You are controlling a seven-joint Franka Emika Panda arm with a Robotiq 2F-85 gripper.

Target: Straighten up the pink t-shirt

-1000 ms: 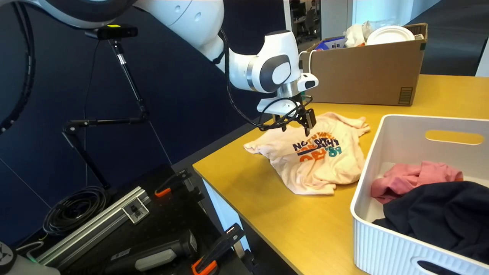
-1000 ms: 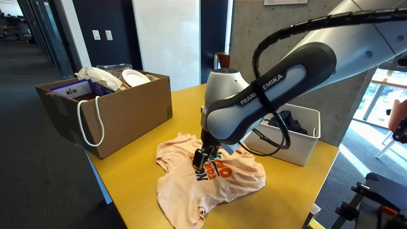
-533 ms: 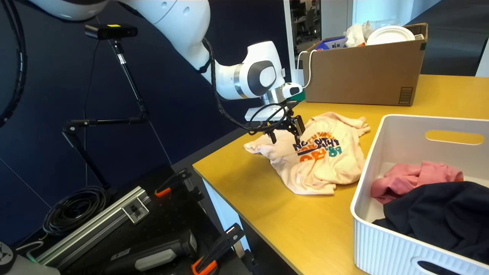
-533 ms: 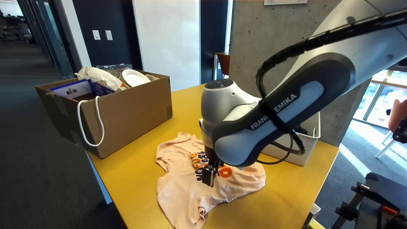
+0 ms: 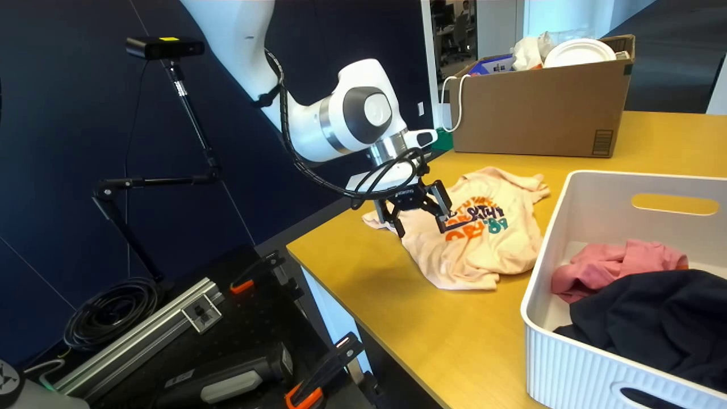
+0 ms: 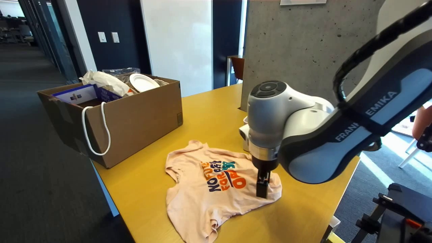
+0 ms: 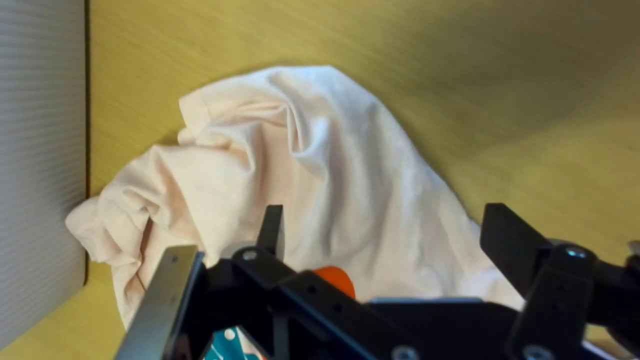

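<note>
Pink t-shirt: rumpled on worktop, print side up, right of ctr in an exterior view, just beside white bin at lower right. Jaws: 2, spread wide, above t-shirt; lower half of wrist view. Bin contents incl. rose-pink cloth + dark garment. Cardboard box: left of ctr in an exterior view, w/ white plate.

one table bears one pink t-shirt, one carton and one bin holding one rose cloth and one dark garment. one gripper has two fingers. two clamps and two wall switches show.
</note>
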